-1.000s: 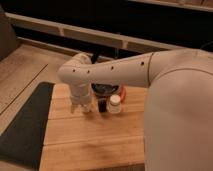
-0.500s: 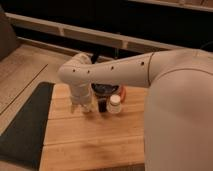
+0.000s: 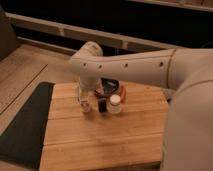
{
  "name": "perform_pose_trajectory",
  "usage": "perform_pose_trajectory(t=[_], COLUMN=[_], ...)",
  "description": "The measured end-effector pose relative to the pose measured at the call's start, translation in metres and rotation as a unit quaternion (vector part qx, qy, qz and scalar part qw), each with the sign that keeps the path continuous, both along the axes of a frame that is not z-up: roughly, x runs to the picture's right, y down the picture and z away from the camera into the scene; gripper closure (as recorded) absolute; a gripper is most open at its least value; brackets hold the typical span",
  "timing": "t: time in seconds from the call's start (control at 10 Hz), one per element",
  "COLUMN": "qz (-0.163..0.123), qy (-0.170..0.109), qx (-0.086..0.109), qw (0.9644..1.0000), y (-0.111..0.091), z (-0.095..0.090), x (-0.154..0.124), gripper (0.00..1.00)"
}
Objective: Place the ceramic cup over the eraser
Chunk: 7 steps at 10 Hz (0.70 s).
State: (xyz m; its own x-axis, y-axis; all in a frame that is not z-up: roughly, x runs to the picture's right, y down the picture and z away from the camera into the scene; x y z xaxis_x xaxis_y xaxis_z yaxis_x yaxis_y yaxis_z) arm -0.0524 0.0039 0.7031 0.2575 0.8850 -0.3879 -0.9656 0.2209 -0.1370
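While the tool (image 3: 85,103) hangs high over the table (image 3: 100,141) beside the eraser (image 3: 102,105), with the cup (image 3: 115,104) just past it, its jaws are part open.

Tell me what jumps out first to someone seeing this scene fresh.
The big white robot arm dominates, sweeping in from the right over the wooden board. Its gripper hangs high above the board's back left, near a small pale container, with the black eraser just right of it. A dark mat borders the board's left side.
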Motion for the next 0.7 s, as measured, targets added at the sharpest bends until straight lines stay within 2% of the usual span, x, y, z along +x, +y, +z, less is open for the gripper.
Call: perform_pose_trajectory(t=[0.1, 0.2, 0.5, 0.6, 0.7], qz=[-0.005, -0.005, -0.010, -0.011, -0.012], qy=[-0.002, -0.005, -0.004, 0.002, 0.015], qx=[0.034, 0.040, 0.039, 0.041, 0.046], qw=[0.9994, 0.9992, 0.9992, 0.9991, 0.9987], y=[-0.021, -0.025, -0.024, -0.024, -0.027], z=[-0.005, -0.007, -0.004, 0.003, 0.014], x=[0.023, 0.025, 0.025, 0.033, 0.056], gripper=[0.35, 0.35, 0.35, 0.35, 0.35])
